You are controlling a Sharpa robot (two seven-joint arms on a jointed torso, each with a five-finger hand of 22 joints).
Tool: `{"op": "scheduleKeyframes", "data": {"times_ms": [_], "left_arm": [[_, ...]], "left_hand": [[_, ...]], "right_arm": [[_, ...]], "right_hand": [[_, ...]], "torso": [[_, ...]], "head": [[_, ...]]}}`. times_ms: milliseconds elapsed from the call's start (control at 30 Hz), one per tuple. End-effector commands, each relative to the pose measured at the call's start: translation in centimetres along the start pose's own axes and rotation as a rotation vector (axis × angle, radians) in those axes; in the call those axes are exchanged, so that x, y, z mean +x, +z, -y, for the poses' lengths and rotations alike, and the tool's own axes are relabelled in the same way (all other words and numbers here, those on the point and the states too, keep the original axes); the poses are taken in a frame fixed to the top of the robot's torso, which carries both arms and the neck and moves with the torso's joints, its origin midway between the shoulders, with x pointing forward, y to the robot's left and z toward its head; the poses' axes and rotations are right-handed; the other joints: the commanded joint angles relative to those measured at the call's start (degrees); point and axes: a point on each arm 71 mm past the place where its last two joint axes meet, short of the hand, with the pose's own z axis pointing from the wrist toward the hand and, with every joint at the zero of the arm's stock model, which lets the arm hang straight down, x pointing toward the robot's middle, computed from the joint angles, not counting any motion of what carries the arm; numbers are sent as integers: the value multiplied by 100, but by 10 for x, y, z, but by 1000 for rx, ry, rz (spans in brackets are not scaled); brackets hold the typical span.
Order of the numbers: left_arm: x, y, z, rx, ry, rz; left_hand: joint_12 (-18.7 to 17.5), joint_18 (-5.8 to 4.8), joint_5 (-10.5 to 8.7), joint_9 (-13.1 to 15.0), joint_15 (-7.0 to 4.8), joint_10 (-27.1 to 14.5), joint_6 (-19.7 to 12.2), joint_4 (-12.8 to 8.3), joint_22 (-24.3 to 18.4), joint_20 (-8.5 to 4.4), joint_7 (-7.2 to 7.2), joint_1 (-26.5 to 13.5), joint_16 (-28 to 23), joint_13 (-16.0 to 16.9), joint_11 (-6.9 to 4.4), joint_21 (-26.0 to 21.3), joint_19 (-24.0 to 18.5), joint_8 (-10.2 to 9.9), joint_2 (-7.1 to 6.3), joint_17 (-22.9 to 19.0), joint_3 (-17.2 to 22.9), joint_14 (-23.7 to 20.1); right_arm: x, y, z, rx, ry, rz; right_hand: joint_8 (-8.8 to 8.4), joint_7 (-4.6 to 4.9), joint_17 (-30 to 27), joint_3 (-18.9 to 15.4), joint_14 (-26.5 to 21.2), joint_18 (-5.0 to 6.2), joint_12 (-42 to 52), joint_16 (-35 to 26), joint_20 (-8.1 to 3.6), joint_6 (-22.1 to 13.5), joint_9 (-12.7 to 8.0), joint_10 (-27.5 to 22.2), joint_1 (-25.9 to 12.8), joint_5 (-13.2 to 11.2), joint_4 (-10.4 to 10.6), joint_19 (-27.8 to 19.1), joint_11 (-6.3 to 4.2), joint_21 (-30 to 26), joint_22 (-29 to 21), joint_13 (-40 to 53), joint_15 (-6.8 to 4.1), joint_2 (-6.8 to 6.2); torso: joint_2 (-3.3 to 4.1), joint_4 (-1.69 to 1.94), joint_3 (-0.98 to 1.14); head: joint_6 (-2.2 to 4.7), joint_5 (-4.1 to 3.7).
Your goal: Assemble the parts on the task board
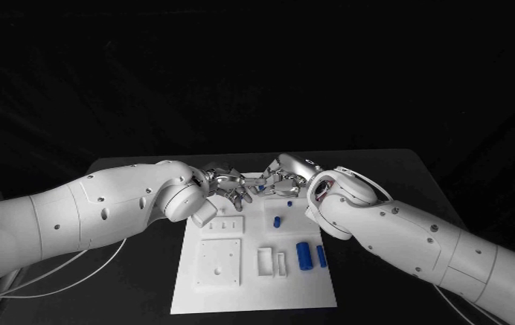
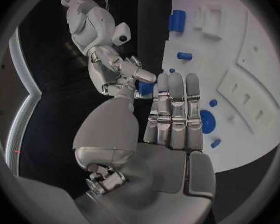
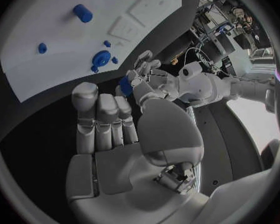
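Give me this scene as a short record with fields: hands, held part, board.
left hand: over the board's far edge, fingertips at a blue part
right hand: opposite it, fingertips at the same part
blue part: between both hands; which one grips it is unclear
task board: white, with blue cylinders lying near its right side

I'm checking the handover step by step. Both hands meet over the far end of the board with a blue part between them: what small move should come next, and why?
Probably the left hand should tighten its pinch on the blue part before the right hand lets go. Both hands' fingers sit at that part above the task board, and which hand really carries it cannot be told, so releasing early might drop it.
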Motion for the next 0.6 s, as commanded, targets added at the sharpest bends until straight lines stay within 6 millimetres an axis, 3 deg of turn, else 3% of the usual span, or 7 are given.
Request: {"op": "scheduleKeyframes", "data": {"times_ms": [33, 600], "left_arm": [[4, 0, 1, -6, 18, -37], [4, 1, 1, -6, 13, -30]], "left_hand": [[-2, -103, -21, -6, -16, -49, -4, -41, 7, -16, 3, 33, -12, -9, -3, -31, -39, -24, 33, -7, 7, -40], [-4, -104, 4, -31, -20, -36, 9, -184, 24, -19, -3, 34, -4, -15, -9, -41, -34, -21, 230, -6, -107, -36]], "right_arm": [[1, 0, -1, 0, -9, -3], [3, 0, -7, -7, -18, -24]], "right_hand": [[21, -14, 8, 42, 44, -4, 4, -23, -24, 24, 10, 36, -19, 15, -8, 332, 10, 5, 433, -3, -10, 16], [22, -18, 4, 50, 44, -7, 4, -35, -25, 45, 11, 38, -13, 8, -18, 331, 8, 12, 430, -3, -12, 17]], "torso": [[-1, -8, 3], [-2, -8, 10]], "head": [[-16, 8], [-14, 36]]}}
